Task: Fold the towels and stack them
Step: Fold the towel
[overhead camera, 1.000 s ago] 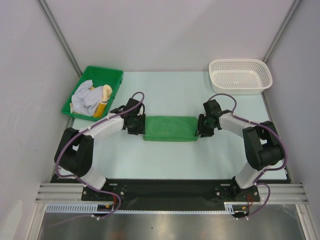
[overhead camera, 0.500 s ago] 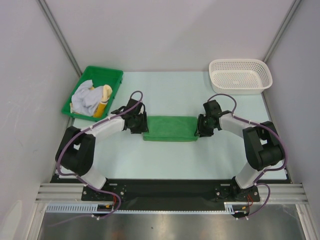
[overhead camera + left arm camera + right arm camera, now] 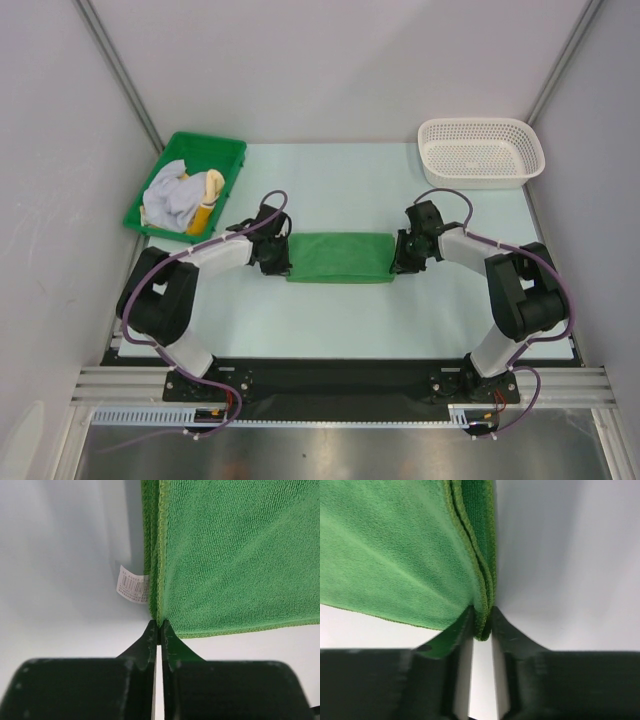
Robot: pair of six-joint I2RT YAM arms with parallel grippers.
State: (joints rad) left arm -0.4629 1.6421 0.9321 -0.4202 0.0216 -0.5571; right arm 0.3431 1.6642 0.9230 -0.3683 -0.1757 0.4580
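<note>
A green towel [image 3: 340, 257], folded into a long strip, lies flat across the middle of the table. My left gripper [image 3: 285, 258] is at its left end. In the left wrist view the left gripper [image 3: 159, 627] is shut on the near corner of the green towel [image 3: 235, 555], beside a white label [image 3: 132, 584]. My right gripper [image 3: 397, 258] is at the strip's right end. In the right wrist view the right gripper [image 3: 482, 622] pinches the layered edge of the green towel [image 3: 395, 555] between its tips.
A green tray [image 3: 230, 150] at the back left holds a crumpled white towel [image 3: 168, 200] and a yellow cloth [image 3: 208, 190]. A white mesh basket [image 3: 482, 150] stands at the back right. Grey walls close in both sides.
Both grippers have closed onto the ends of the green towel. The left gripper has shifted slightly toward the towel's near left corner.
</note>
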